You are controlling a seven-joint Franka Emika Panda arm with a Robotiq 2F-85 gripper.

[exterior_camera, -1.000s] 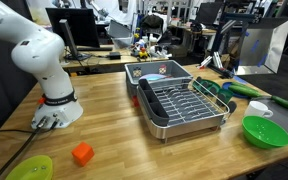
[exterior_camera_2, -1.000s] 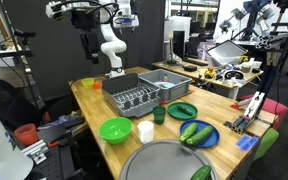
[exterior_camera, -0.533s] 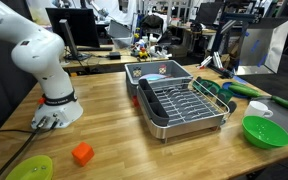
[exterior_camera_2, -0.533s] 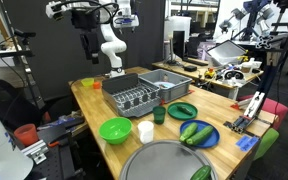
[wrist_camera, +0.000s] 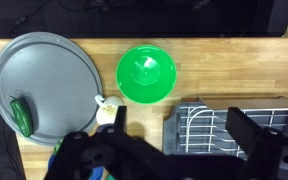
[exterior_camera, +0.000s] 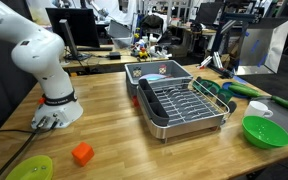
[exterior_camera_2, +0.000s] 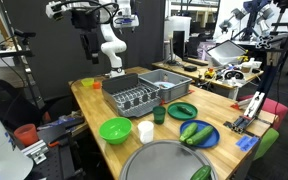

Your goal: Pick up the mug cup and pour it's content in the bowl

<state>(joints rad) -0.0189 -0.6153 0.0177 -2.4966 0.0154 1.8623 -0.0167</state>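
The bright green bowl (wrist_camera: pixel 147 73) sits on the wooden table, seen from above in the wrist view. It also shows in both exterior views (exterior_camera: pixel 266 131) (exterior_camera_2: pixel 115 129). The small white mug cup (exterior_camera_2: pixel 145 130) stands right beside the bowl; it also shows in an exterior view (exterior_camera: pixel 260 106). In the wrist view the cup (wrist_camera: pixel 106 110) is partly hidden by a finger. My gripper (wrist_camera: pixel 182 130) is open and empty, high above the table over the dish rack's edge. It hangs from the raised arm in an exterior view (exterior_camera_2: pixel 88 46).
A metal dish rack (exterior_camera: pixel 179 105) stands mid-table. A large grey round lid (wrist_camera: pixel 44 85) lies near the bowl. A blue plate with green vegetables (exterior_camera_2: pixel 197 133), a green plate (exterior_camera_2: pixel 182 110) and a dark cup (exterior_camera_2: pixel 159 114) are nearby. An orange block (exterior_camera: pixel 82 153) and a lime-green dish (exterior_camera: pixel 31 168) lie near the robot base.
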